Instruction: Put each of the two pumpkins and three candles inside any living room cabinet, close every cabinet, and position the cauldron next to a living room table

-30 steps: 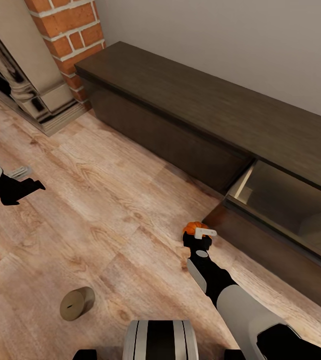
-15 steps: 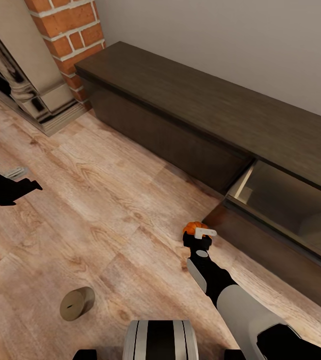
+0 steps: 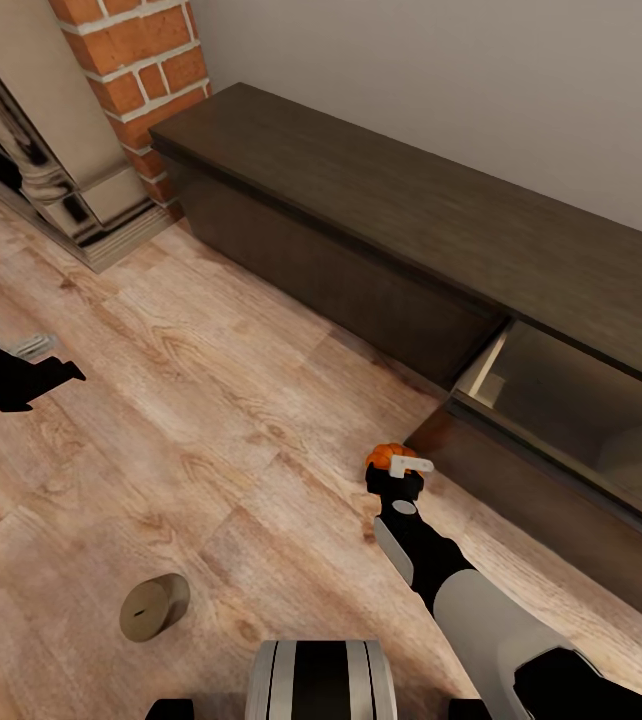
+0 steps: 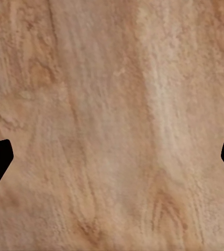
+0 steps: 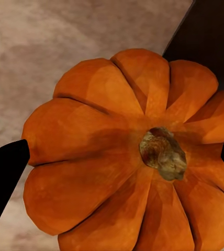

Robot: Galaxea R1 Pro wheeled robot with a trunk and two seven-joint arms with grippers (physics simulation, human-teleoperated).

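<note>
Head view: pumpkin [image 3: 385,456] clamped in my right gripper [image 3: 398,468], just left of the cabinet [image 3: 381,230]'s open drawer [image 3: 561,420]. Left gripper [image 3: 46,372] apart, empty, far left. Risk: clipping the drawer front could dislodge it.

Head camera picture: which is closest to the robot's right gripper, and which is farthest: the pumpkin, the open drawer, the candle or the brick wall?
From the right gripper:
1. Pumpkin: in its jaws.
2. Open drawer: just beyond, toward the robot's right.
3. Candle: on the floor, across to its left.
4. Brick wall: far ahead on its left, beside the cabinet's end.
</note>
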